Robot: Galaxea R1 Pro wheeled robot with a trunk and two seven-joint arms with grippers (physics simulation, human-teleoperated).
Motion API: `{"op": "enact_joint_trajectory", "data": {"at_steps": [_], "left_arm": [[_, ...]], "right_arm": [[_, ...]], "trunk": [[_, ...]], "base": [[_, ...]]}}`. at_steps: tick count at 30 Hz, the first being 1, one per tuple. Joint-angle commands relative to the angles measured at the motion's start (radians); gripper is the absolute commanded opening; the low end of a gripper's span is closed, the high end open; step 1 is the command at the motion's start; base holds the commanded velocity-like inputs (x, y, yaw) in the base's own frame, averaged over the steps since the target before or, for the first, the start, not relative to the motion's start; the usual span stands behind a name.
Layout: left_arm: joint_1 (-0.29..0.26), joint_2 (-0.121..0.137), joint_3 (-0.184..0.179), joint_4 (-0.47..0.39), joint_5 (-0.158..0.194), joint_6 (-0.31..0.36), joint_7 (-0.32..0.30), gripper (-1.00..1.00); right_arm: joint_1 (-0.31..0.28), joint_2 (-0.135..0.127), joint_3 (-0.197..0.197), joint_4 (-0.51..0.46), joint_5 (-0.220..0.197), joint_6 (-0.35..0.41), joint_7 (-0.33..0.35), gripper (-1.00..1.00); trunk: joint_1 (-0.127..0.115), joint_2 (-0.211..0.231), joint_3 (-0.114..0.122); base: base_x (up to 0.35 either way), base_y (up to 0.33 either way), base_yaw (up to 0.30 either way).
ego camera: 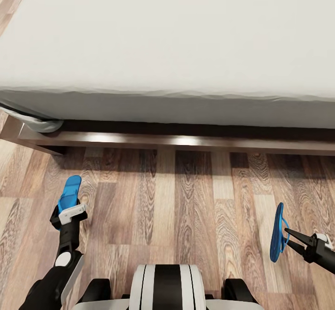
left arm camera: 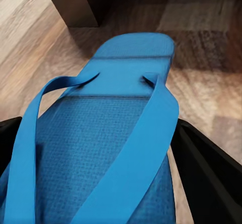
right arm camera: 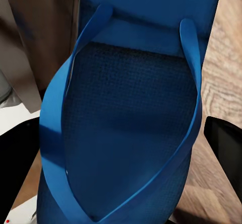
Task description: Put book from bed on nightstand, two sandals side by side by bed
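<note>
A: What's in front of you?

B: The bed [ego camera: 163, 36] fills your view, plank floor [ego camera: 186, 194] below it. Your left tool [ego camera: 70, 212] pinches one sandal [ego camera: 70, 194]; your right tool [ego camera: 291, 235] pinches the other sandal [ego camera: 278, 233] edge-on.

A: Handling?

B: Probably light, floppy foam; grip the sole, not the straps [left arm camera: 126, 158].

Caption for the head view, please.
Facing the bed, each gripper holds one blue sandal above the wood floor: left gripper, right gripper.
</note>
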Motion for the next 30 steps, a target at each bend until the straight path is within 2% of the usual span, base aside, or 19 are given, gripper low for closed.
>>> {"op": "enact_joint_trajectory", "data": {"at_steps": [1, 18, 24, 30], "left_arm": [[0.0, 0.0, -0.002, 0.0, 0.008, -0.005, 0.001, -1.0], [0.0, 0.001, -0.003, 0.0, 0.003, -0.002, 0.001, -1.0], [0.0, 0.001, -0.002, 0.0, 0.003, -0.002, 0.001, -1.0], [0.0, 0.001, -0.003, -0.001, 0.003, -0.002, 0.001, -1.0]], "right_arm": [[0.0, 0.0, -0.001, 0.0, -0.001, 0.011, 0.003, -1.0], [0.0, 0.0, -0.001, 0.0, -0.001, 0.011, 0.003, -1.0], [0.0, 0.0, -0.001, 0.0, -0.001, 0.011, 0.003, -1.0], [0.0, 0.0, -0.001, 0.0, -0.001, 0.011, 0.003, -1.0]], "trunk": [[0.0, 0.0, 0.0], [0.0, 0.0, 0.0], [0.003, -0.002, -0.024], [0.003, -0.002, -0.024]], "base": [[0.0, 0.0, 0.0], [0.0, 0.0, 0.0], [0.0, 0.0, 0.0], [0.0, 0.0, 0.0]]}}
